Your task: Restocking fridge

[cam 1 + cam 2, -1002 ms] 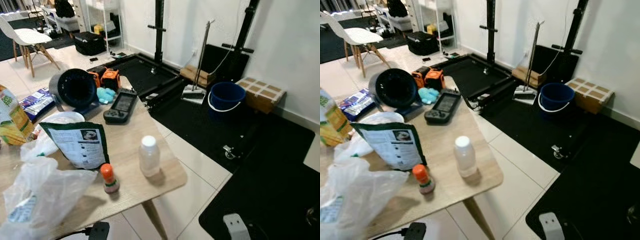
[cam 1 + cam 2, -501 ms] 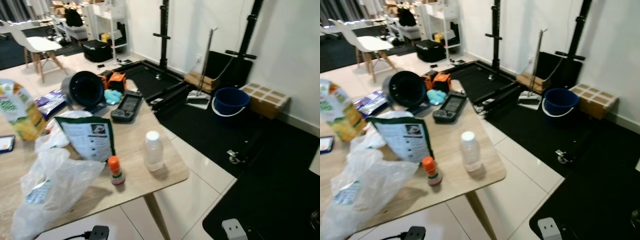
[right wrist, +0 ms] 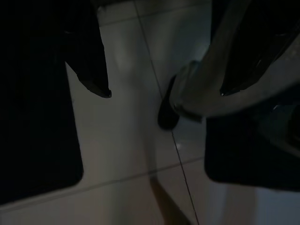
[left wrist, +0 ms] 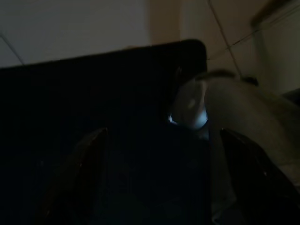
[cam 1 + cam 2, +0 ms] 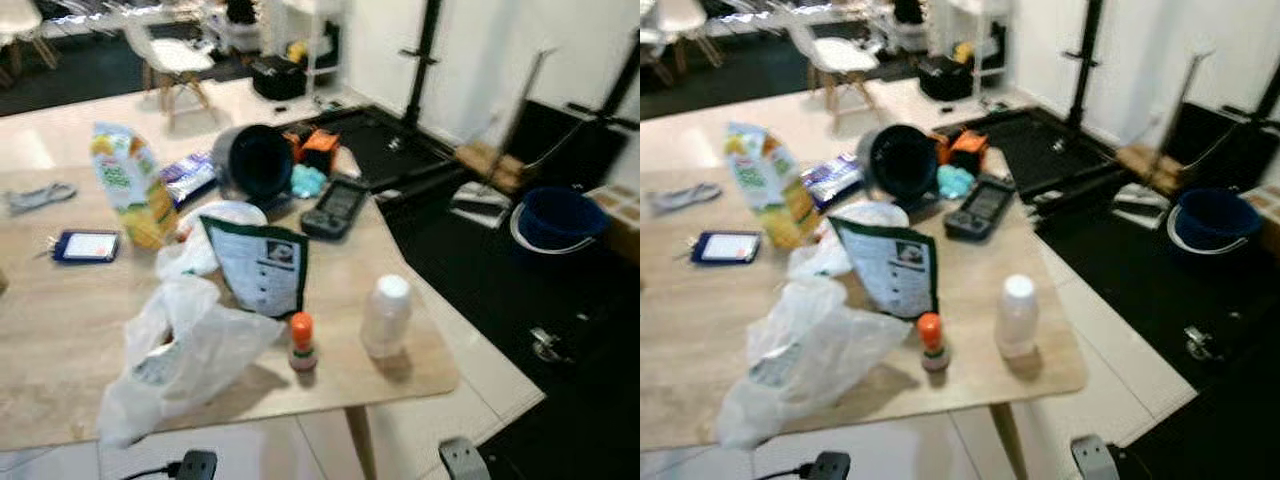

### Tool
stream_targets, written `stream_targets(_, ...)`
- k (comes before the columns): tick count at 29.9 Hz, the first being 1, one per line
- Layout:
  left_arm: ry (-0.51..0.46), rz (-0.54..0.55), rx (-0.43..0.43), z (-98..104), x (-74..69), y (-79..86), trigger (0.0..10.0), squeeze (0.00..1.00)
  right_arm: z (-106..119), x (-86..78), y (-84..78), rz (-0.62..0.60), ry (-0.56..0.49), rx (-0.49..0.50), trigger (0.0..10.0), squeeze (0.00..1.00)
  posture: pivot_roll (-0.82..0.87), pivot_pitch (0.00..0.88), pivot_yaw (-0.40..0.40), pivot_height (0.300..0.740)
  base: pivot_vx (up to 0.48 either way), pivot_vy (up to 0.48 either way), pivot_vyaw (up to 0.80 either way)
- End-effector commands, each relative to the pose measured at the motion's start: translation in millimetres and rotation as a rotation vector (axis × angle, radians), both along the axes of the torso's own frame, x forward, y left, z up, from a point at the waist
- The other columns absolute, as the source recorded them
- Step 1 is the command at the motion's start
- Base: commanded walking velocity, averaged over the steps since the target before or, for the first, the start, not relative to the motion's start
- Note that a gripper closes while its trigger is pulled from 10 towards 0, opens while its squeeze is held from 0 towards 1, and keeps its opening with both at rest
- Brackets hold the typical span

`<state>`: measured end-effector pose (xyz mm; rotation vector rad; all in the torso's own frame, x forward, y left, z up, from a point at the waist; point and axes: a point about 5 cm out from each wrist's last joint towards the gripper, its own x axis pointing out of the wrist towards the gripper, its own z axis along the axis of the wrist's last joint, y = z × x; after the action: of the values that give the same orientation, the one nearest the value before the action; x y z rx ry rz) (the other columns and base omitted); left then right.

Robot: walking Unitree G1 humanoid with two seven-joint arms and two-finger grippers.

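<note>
Restocking looks unstarted: your juice carton, white bottle and small orange-capped bottle sit on the surface (both arms moving; finger state cannot be told).

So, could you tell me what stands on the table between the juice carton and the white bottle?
In the left eye view, a dark green pouch stands between the juice carton and the white bottle, with the table beneath.

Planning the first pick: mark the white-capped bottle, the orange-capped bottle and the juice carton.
white-capped bottle [image 5: 385, 318], left eye view, body.
orange-capped bottle [image 5: 301, 343], left eye view, neck.
juice carton [image 5: 127, 187], left eye view, front face.
</note>
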<state>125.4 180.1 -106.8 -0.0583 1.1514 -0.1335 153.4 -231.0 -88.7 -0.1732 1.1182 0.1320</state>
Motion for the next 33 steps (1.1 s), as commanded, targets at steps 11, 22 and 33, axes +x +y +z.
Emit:
stream_targets(11, 0.024, -0.035, 0.009, -1, -5.3, 1.9, 10.0, 0.00, -3, -7.1, -0.6, -0.014, 0.015, -0.003, 10.0, 0.00, 0.06, 0.000, -0.005, 0.740, 0.000, -0.346, 0.00)
stream_targets(22, 0.024, -0.013, 0.012, -2, -6.7, 3.2, 10.0, 0.00, -2, -6.8, -1.3, 0.001, 0.015, -0.021, 10.0, 0.00, 0.06, 0.000, -0.005, 0.740, 0.000, 0.000, 0.00)
stream_targets(33, 0.021, -0.010, 0.013, -1, -5.4, 3.7, 10.0, 0.00, -1, -7.9, -12.2, -0.139, -0.028, -0.166, 10.0, 0.00, 0.07, 0.000, -0.003, 0.740, 0.000, 0.000, 0.00)
